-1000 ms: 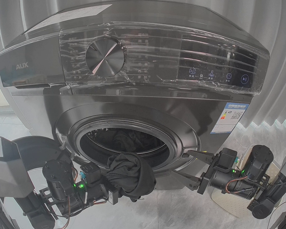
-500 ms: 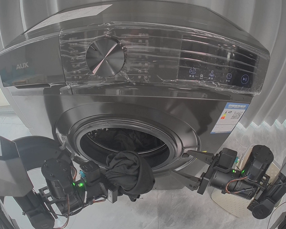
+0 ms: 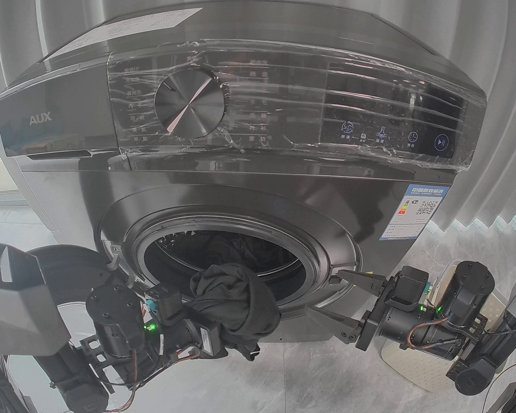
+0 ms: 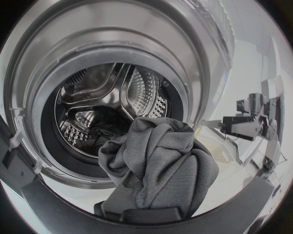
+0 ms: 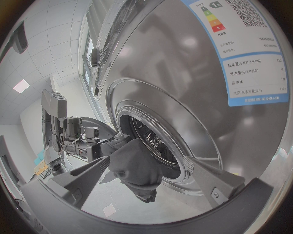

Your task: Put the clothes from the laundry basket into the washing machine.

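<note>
one dark garment (image 3: 235, 304) held by the left gripper (image 4: 143, 213), tips hidden under cloth; right gripper (image 3: 324, 291) wide, empty

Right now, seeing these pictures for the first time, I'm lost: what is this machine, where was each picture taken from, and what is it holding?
This is a two-armed robot facing a front-loading washing machine, whose door stands open on the robot's left. One picture comes from a camera on its head, looking down; the other two come from cameras on its wrists. The claw at each arm's end is a gripper. The left gripper is shut on a bunched dark grey garment, held at the lower rim of the opening. Other dark clothes already lie inside the steel drum. The right gripper is open and empty beside the machine's front.
</note>
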Controlling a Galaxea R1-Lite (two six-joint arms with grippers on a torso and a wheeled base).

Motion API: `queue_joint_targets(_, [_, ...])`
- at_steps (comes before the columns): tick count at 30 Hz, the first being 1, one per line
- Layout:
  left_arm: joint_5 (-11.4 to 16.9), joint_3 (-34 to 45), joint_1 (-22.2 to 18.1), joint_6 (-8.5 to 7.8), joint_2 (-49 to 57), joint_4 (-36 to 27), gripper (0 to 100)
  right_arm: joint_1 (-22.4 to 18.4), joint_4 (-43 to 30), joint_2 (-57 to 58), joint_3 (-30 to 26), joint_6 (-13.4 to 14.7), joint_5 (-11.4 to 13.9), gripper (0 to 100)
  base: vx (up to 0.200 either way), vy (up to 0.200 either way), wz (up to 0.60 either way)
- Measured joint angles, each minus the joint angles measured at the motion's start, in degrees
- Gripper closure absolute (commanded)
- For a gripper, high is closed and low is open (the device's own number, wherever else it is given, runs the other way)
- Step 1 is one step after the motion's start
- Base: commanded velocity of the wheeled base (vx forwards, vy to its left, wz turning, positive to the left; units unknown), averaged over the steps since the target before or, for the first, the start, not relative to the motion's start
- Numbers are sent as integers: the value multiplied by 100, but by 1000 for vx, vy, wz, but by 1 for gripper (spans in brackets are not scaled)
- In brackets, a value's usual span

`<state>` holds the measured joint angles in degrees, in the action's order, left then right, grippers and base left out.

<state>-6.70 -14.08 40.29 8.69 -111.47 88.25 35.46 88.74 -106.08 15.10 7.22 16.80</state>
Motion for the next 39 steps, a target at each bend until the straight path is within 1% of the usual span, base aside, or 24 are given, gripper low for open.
queue_joint_targets(1, [-76, -101, 20, 107, -63, 0, 100, 0, 0, 2, -1, -2, 0, 0, 0, 0, 0])
queue_joint_targets(2, [-163, -199, 33, 178, -123, 2, 100, 0, 0, 7, -4, 0, 0, 0, 0, 0, 0])
queue_joint_targets(3, [-325, -328, 50, 255, -206, 7, 100, 1, 0, 11, -4, 0, 0, 0, 0, 0, 0])
queue_joint_targets(5, [-552, -513, 66, 346, -344, 11, 100, 4, 0, 24, -4, -2, 2, 0, 0, 0, 0])
queue_joint_targets(7, [-670, -733, 74, 397, -521, 13, 100, 4, 0, 38, -9, -2, 2, 0, 0, 0, 0])
queue_joint_targets(12, [-757, -1220, 39, 430, -842, 21, 100, 0, 0, 62, -15, -9, 2, 0, 0, 0, 0])
queue_joint_targets(22, [-813, -1969, -171, 439, -1213, 22, 100, -7, 0, 95, -17, -11, 6, 0, 0, 0, 0])
queue_joint_targets(29, [-820, -2247, -273, 439, -1413, -20, 100, 0, 0, 95, -17, -9, 4, 0, 0, 0, 0])
queue_joint_targets(36, [-829, -2756, -507, 435, -1634, -118, 100, 4, 2, 99, -17, -9, 6, 0, 0, 0, 0])
queue_joint_targets(39, [-831, -2925, -545, 435, -1734, -189, 100, 4, 0, 96, -17, -9, 6, 0, 0, 0, 0])
